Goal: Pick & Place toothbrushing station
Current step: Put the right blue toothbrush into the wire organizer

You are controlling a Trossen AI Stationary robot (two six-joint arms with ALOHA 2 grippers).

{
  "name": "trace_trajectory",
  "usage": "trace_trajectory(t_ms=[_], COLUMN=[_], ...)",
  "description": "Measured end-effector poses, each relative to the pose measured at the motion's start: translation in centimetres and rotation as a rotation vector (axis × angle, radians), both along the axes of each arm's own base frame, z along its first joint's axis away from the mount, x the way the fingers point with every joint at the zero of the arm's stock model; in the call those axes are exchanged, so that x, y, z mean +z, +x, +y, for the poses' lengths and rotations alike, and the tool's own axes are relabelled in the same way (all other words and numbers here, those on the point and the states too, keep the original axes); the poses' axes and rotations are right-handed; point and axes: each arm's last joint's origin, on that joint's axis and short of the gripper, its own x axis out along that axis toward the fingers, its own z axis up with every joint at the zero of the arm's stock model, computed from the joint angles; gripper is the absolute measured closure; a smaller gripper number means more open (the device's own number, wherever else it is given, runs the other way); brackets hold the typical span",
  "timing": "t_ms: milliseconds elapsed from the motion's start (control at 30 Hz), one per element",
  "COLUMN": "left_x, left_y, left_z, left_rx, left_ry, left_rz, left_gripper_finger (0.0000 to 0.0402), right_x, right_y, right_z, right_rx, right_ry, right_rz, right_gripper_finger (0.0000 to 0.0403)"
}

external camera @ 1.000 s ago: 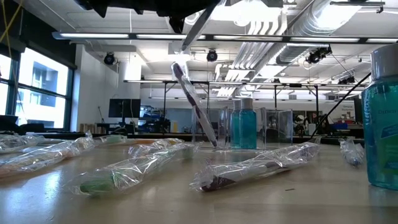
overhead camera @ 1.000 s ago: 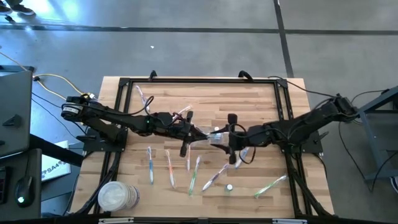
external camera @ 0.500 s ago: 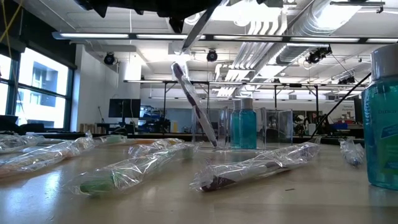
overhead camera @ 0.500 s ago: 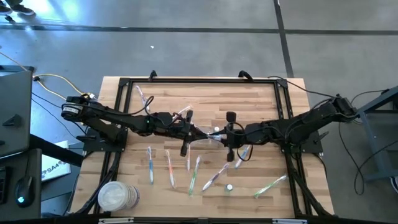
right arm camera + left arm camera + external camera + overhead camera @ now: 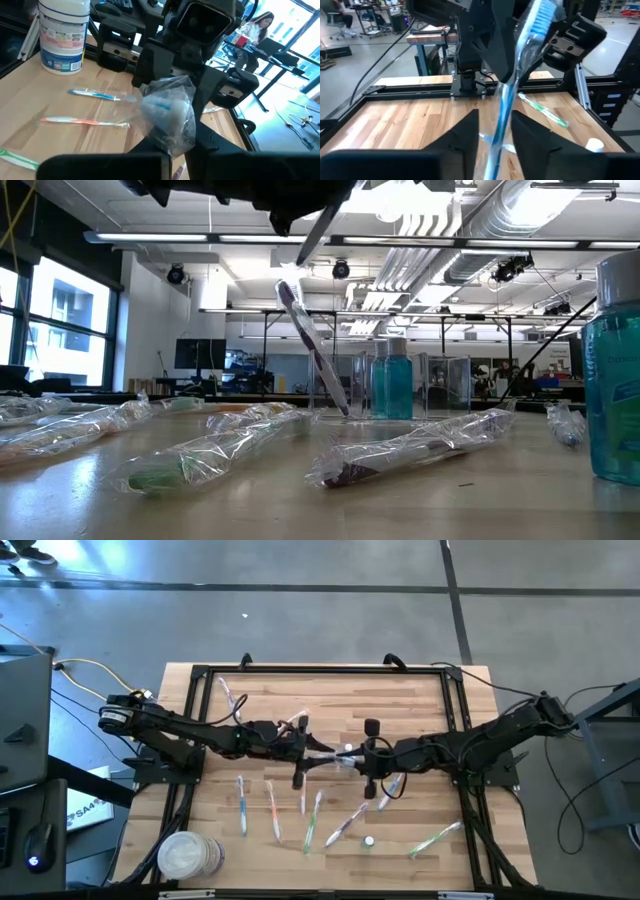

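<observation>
Since one second earlier: right gripper (image 5: 368, 755) shifted from spread to shut on the wrapped blue toothbrush (image 5: 512, 107); left gripper (image 5: 300, 753) loosened, its fingers (image 5: 465, 131) standing apart either side of the handle. Item held mid-desk (image 5: 420, 690), between both grippers, above the surface. Handover judged underway: left should withdraw toward 9 o'clock without snagging the wrap. Loose toothbrushes (image 5: 275, 810) lay at 6 o'clock; clear room at 12 o'clock; wipes canister (image 5: 184, 856) at 7 o'clock corner.

Blue toothbrush (image 5: 507, 95); green toothbrush (image 5: 542, 111); orange toothbrush (image 5: 82, 121).
</observation>
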Motion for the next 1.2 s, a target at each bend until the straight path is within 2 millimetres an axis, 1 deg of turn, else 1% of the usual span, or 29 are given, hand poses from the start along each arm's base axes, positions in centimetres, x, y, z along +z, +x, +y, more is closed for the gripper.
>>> trace_trajectory(t_ms=[167,333,467,667,767,900,967,1033,1200], left_x=[0.0,-0.1,-0.3,-0.5,-0.5,-0.5,-0.5,-0.5,-0.6], left_y=[0.0,0.0,0.0,0.0,0.0,0.0,0.0,0.0,-0.1], left_z=[0.0,0.0,0.0,0.0,0.0,0.0,0.0,0.0,0.0], left_rx=[0.004,0.007,0.008,0.009,0.009,0.009,0.010,0.009,0.011], left_ry=[-0.001,-0.038,-0.045,-0.044,-0.045,-0.046,-0.046,-0.046,-0.058], left_rz=[0.000,0.008,0.028,0.048,0.047,0.047,0.047,0.047,0.063], left_gripper_finger=[0.0232,0.0195,0.0177,0.0171,0.0171,0.0171,0.0171,0.0171,0.0171], right_x=[-0.3,-0.4,0.2,1.4,1.6,1.1,0.8,0.6,0.4], right_y=[-0.3,-1.9,-3.6,-7.3,-9.0,-10.7,-11.2,-11.2,-10.6], right_z=[-0.1,-0.1,0.4,1.0,0.4,-0.4,-0.9,-1.3,-1.9], right_rx=[-0.073,-0.240,-0.283,-0.369,-0.422,-0.473,-0.514,-0.530,-0.529], right_ry=[-0.019,0.018,0.040,0.096,0.155,0.267,0.291,0.324,0.377], right_rz=[0.035,0.089,0.091,0.069,0.079,0.144,0.174,0.199,0.230], right_gripper_finger=[0.0392,0.0390,0.0392,0.0392,0.0392,0.0392,0.0392,0.0392,0.0392])
